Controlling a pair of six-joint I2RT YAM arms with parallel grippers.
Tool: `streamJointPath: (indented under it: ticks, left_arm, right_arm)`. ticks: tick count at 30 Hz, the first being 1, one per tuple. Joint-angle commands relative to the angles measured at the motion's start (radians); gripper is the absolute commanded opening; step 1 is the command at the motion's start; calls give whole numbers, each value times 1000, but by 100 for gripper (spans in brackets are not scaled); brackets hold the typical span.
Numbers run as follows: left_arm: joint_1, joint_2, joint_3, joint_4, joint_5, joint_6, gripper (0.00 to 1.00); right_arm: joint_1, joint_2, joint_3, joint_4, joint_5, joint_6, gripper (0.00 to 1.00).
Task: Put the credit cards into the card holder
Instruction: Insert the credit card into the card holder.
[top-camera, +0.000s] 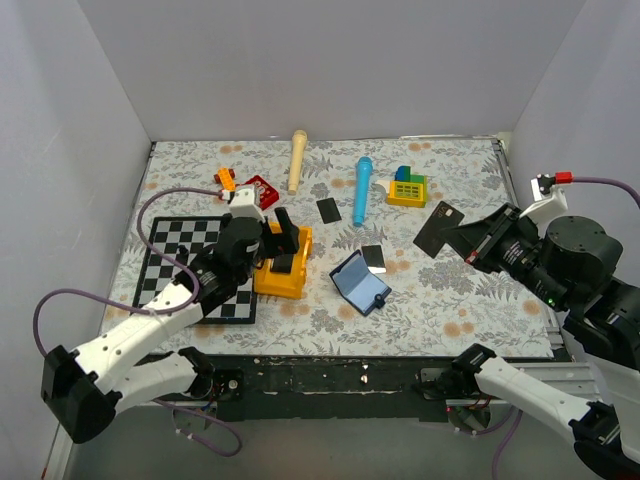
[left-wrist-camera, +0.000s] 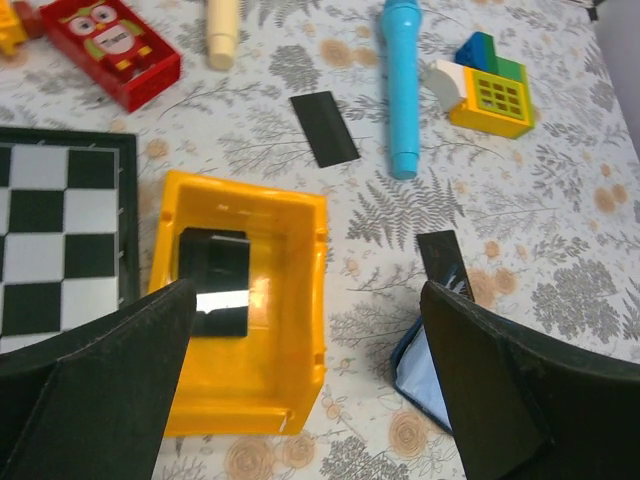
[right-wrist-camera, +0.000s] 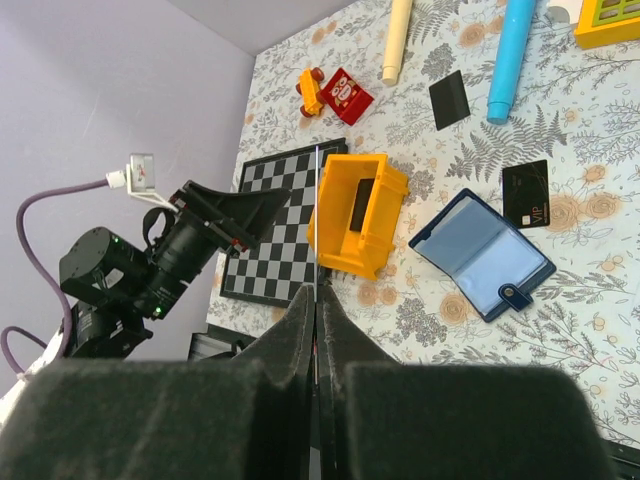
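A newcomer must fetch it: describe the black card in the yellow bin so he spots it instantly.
Start at the checkerboard on the table's left; the yellow bin sits beside it. The black card lies inside the bin, catching a bright glare, and it is the only card in a container.

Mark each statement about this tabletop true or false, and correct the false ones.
1. The dark blue folding wallet lies open. True.
2. The right claw is empty. False: it is shut on a thin black card.
3. A glossy black card lies inside the yellow plastic bin. True.
4. The light blue plastic cylinder stands upright. False: it lies flat.
5. The left claw is shut. False: it is open, above the bin.
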Motion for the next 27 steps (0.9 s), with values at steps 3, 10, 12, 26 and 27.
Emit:
streamJointPath:
  ticks: [3, 10, 12, 26, 27]
  left_arm:
    - [0, 202, 104, 209, 310, 224, 95]
    - [-14, 473, 245, 239, 645, 349, 93]
    - [-15, 502, 250, 267, 694, 360, 93]
    - [-26, 626, 296, 263, 882, 403, 90]
    - [-29, 635, 299, 256, 885, 406, 89]
  right_arm:
    - [1, -6, 13, 51, -9, -14, 1]
    - [-1, -26, 2, 65, -11, -19, 1]
    - [-1, -21, 24, 39, -14, -22, 1]
    - [-1, -65, -34, 78, -20, -34, 1]
    - [-1, -79, -54, 95, -26, -36, 1]
